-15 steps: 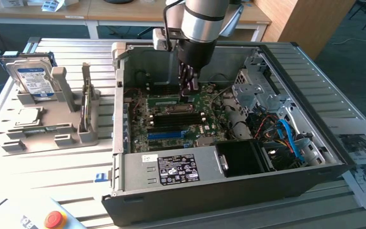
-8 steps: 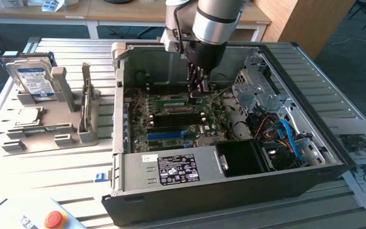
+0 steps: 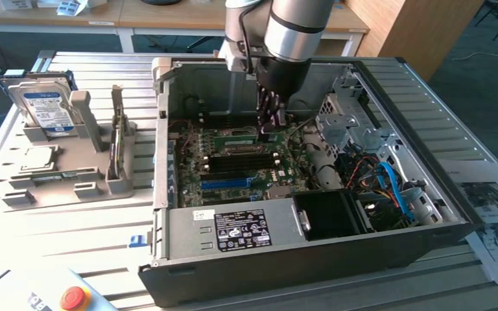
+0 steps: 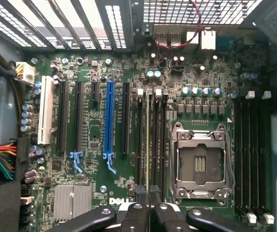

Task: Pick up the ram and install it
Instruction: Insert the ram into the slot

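The end effector (image 4: 148, 194) is drawn narrow, its black fingers pinched on the ram (image 4: 148, 140). The ram runs out from the fingertips edge-on, as a thin yellow-green line. Gripping the stick by its flat faces holds the thin board upright and in line with the slots, which I judge suits a straight push down. Whether its lower edge sits in a slot or just above one I cannot tell.

Just beside the ram, on either side and parallel to it, lie the memory slots (image 4: 156, 140): long, narrow black plastic channels with pale latches at the ends. A little farther off is the empty processor socket (image 4: 200, 162), a square shiny metal frame around a dark field of pins. On the other side of the ram are the expansion slots, with one blue slot (image 4: 110, 121) among the black ones. There is also a ribbed silver heat sink (image 4: 73, 200). All of these sit on the matte green motherboard (image 4: 92, 140).

Around the end effector stands the computer case (image 3: 318, 265), made of grey sheet metal. It lies on its side with the panel off, so the arm can reach in from above.

Well apart from the end effector, toward the exterior view's left, a grey moulded holder (image 3: 93, 139) rests on the slatted aluminium counter (image 3: 59, 227). It stands the boxy hard drive (image 3: 46, 107) upright and lays the small square processor chip (image 3: 37, 157) flat. Each part has its own recess, likely so that it sits in a known pose.
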You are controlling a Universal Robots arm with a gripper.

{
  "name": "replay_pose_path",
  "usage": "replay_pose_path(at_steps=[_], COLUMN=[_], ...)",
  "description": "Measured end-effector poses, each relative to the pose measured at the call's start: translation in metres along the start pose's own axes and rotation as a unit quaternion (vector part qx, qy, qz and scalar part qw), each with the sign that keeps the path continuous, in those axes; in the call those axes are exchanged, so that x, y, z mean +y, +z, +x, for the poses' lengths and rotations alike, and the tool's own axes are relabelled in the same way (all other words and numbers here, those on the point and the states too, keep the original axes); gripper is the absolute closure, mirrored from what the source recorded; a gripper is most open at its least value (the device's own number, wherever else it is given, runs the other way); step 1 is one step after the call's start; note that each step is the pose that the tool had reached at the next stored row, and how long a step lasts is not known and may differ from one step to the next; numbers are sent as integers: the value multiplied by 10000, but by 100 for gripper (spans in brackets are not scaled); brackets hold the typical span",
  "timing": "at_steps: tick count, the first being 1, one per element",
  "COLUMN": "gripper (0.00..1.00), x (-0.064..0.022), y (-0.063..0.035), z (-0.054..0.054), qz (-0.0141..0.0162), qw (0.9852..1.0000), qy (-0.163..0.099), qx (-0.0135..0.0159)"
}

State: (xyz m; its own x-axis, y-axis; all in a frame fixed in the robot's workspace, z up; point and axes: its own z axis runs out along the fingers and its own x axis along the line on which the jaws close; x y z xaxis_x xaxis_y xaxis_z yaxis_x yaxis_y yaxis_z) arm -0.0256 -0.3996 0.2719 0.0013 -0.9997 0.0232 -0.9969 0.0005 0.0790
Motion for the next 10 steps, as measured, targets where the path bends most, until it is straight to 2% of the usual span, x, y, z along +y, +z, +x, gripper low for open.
replay_pose_path(at_steps=[7, 10], gripper=[88, 88], x=[-10, -11], y=[125, 142], z=[8, 9], qz=[5, 6], qw=[10000, 10000], qy=[0, 0], qx=[0, 1])
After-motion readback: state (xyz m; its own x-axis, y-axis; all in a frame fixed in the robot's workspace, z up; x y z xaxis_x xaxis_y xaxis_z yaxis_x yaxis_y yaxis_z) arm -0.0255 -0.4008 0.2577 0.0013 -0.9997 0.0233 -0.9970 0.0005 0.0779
